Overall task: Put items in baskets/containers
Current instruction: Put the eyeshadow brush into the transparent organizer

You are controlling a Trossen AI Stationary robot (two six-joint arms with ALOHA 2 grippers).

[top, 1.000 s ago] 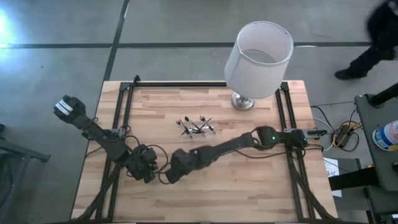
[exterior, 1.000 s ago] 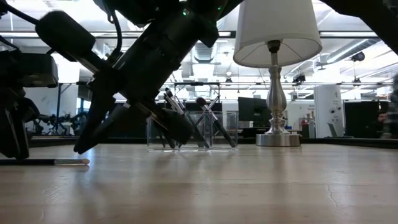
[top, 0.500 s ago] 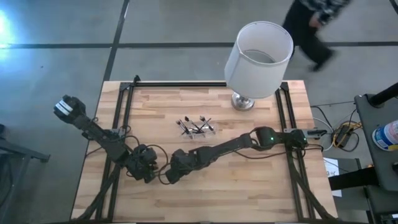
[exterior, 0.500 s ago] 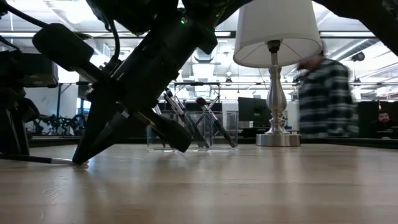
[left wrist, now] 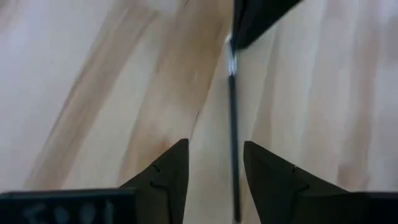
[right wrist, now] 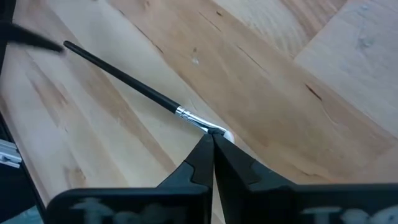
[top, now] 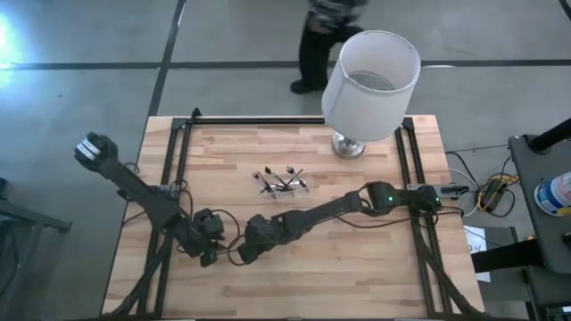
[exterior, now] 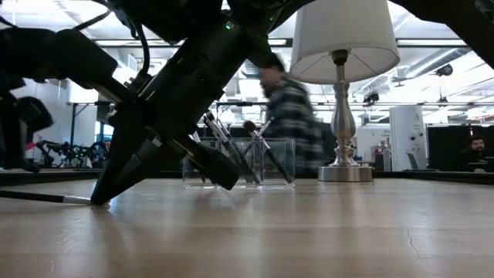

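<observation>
One thin brush-like stick [right wrist: 124, 78], with a black handle and a silver collar, lies on the wood near the front left; it also shows in the low view [exterior: 46, 198]. My right gripper [right wrist: 212, 138] is shut on its collar end, low at the table [top: 235, 258]. My left gripper [left wrist: 214, 149] is open and points down, its fingers standing either side of the black handle [left wrist: 234, 124] without touching it. The clear tray [top: 284, 185] stands mid-table with several sticks leaning in it, and it shows in the low view [exterior: 239, 162]. My right gripper pinches the stick's tip just past the silver collar [right wrist: 198, 122] between its two fingertips. The fingers slant down at it from the table's right side, roughly in line with the stick. The stick lies on the table, its handle pointing away toward the left.
A white drum-shaded lamp [top: 370, 71] stands on its metal base [top: 348, 144] at the far right. Black frame rails [top: 178, 160] run along the table's sides. A person [top: 326, 31] walks past beyond the far edge. Bare wood lies near the front right.
My right gripper has gone down to the table onto the stick's collar end. My left gripper has shifted a little toward the near edge and tipped to point more steeply down over the handle. The person has walked from right to left behind the table.
</observation>
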